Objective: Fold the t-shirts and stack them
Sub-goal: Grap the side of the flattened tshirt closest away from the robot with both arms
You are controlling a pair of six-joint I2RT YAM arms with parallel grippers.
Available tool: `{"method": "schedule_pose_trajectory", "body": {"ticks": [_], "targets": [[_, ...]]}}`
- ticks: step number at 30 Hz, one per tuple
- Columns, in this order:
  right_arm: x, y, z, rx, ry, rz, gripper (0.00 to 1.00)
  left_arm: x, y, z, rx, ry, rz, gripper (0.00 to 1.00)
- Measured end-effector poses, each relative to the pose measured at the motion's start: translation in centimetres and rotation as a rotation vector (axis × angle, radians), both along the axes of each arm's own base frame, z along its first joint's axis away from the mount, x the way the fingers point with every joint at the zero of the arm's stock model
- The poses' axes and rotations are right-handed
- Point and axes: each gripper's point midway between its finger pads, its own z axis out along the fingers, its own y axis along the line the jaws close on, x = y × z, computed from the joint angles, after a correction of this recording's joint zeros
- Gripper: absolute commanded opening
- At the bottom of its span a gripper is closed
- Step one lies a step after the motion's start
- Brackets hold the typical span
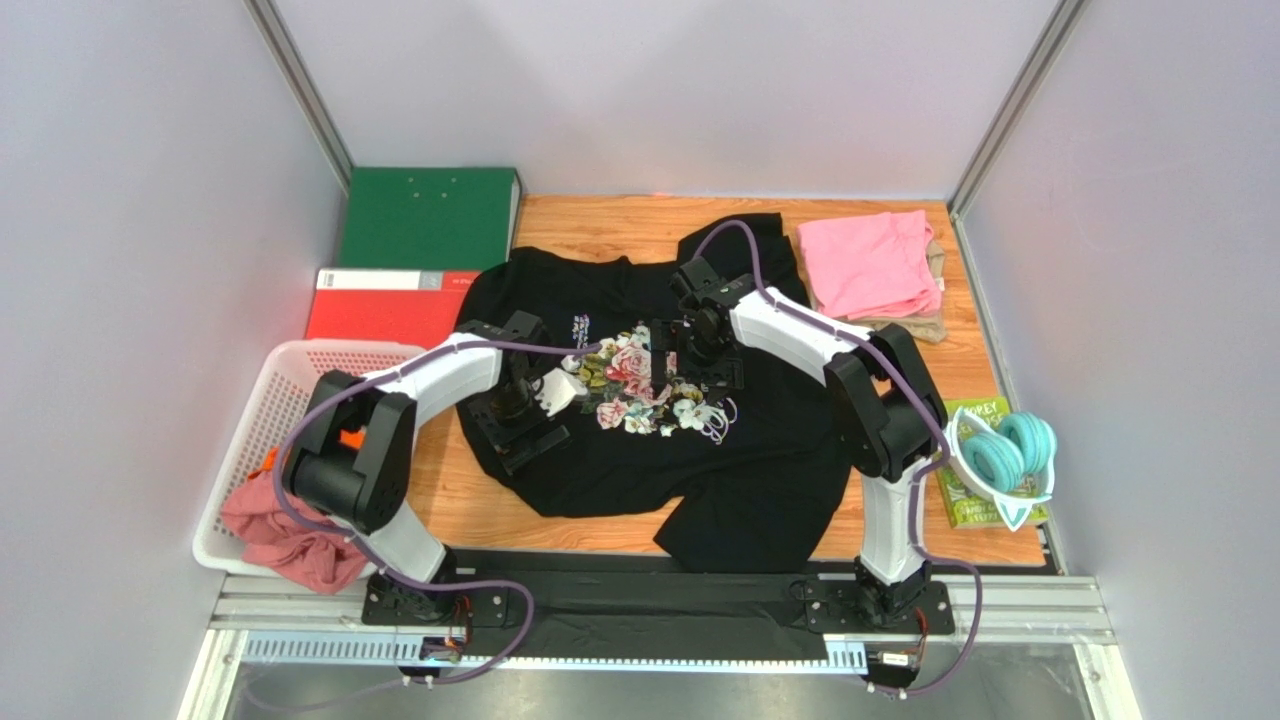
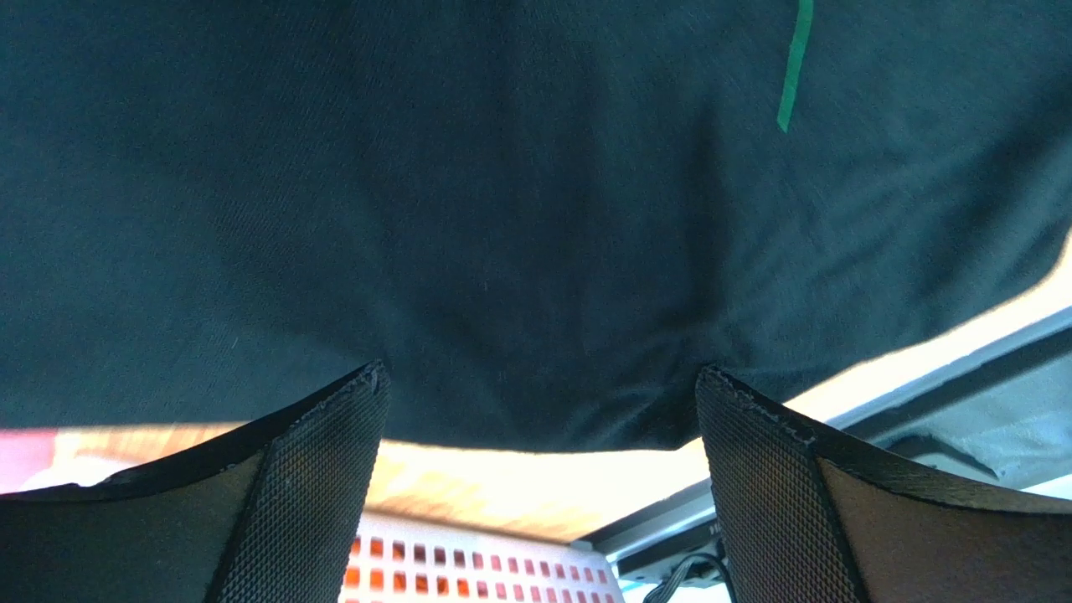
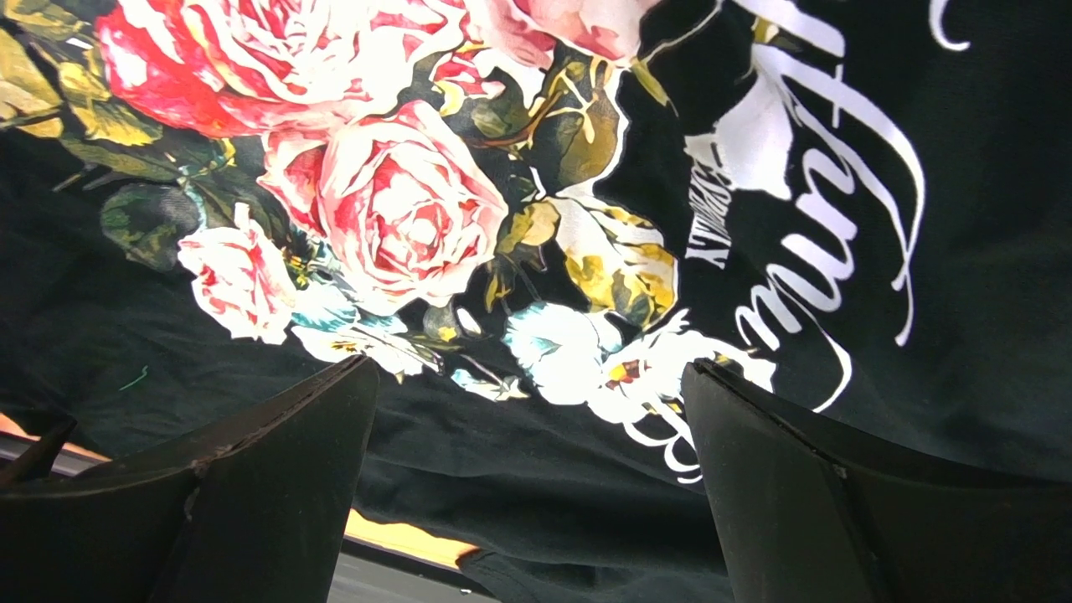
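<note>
A large black t-shirt [image 1: 751, 450] with a pink-rose print [image 1: 646, 383] and white script lies spread on the wooden table. My left gripper [image 1: 519, 428] hovers open low over its left side, plain black cloth [image 2: 503, 226] under its fingers [image 2: 315, 465]. My right gripper [image 1: 703, 353] stands open over the print; roses [image 3: 403, 207] and script [image 3: 818, 189] fill its wrist view. Neither holds anything. A folded pink t-shirt [image 1: 864, 263] lies at the back right on a beige one [image 1: 935, 300]. A dusty-rose t-shirt [image 1: 293, 533] hangs in the basket.
A white basket [image 1: 301, 356] sits at the left edge, its mesh [image 2: 478, 559] seen past the shirt's hem. Green binder [image 1: 428, 218] and red binder [image 1: 383, 308] lie at the back left. A pair of teal and white headphones rests on a green packet [image 1: 977, 495] at the right.
</note>
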Motion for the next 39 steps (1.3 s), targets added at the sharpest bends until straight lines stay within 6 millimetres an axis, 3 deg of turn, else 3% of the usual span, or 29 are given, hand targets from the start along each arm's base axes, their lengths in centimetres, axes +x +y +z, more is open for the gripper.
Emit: {"method": "schedule_pose_trajectory", "body": {"ticks": [3,4,5,8,11,16,17,19,22,25,27,28,30,34,36,39], "targets": [[0.0,-0.1,-0.4,-0.002,0.011,0.000,1.00,-0.2,0.0,-0.9,0.009,0.032,0.003,0.83],[0.0,-0.1,-0.7,-0.003,0.018,-0.002,1.00,-0.2,0.0,-1.0,0.010,0.037,0.006,0.72],[0.1,-0.2,-0.9,-0.005,0.022,-0.005,1.00,-0.2,0.0,-1.1,0.013,0.041,0.006,0.40],[0.4,-0.6,-1.7,-0.007,0.041,-0.017,1.00,0.6,0.0,-1.3,0.033,0.040,0.008,0.04],[0.8,-0.7,-1.6,0.009,0.041,-0.027,1.00,2.7,-0.5,-1.1,0.040,0.015,0.006,0.00],[1.0,-0.9,-1.7,0.019,0.045,-0.036,1.00,8.3,-2.6,2.4,-0.007,-0.124,0.010,0.00],[1.0,-0.9,-1.7,0.020,0.046,-0.037,1.00,9.5,-3.2,3.5,-0.023,-0.164,0.011,0.04],[1.0,-0.9,-1.8,0.028,0.048,-0.040,1.00,11.6,-3.8,5.5,-0.043,-0.234,0.014,0.15],[1.0,-1.0,-1.7,0.045,0.041,-0.046,1.00,13.7,-4.3,7.9,-0.051,-0.313,0.025,0.55],[1.0,-1.0,-1.7,0.061,0.034,-0.050,1.00,14.9,-4.4,9.1,-0.046,-0.357,0.039,0.66],[1.0,-1.0,-1.6,0.068,0.032,-0.050,1.00,15.3,-4.2,8.9,-0.031,-0.361,0.050,0.73],[1.0,-1.0,-1.6,0.070,0.029,-0.050,1.00,15.3,-4.1,8.4,-0.021,-0.355,0.055,0.81],[1.0,-1.0,-1.6,0.074,0.024,-0.051,1.00,14.7,-3.5,6.8,-0.001,-0.334,0.066,0.83],[0.9,-1.1,-1.5,0.079,0.014,-0.051,1.00,10.9,-1.6,4.3,0.027,-0.232,0.080,0.83],[0.9,-1.1,-1.5,0.081,0.008,-0.050,1.00,8.6,-0.9,4.7,0.013,-0.207,0.080,0.82],[0.9,-1.2,-1.5,0.086,-0.002,-0.050,1.00,5.5,-0.2,7.3,-0.029,-0.232,0.070,0.81]]}}
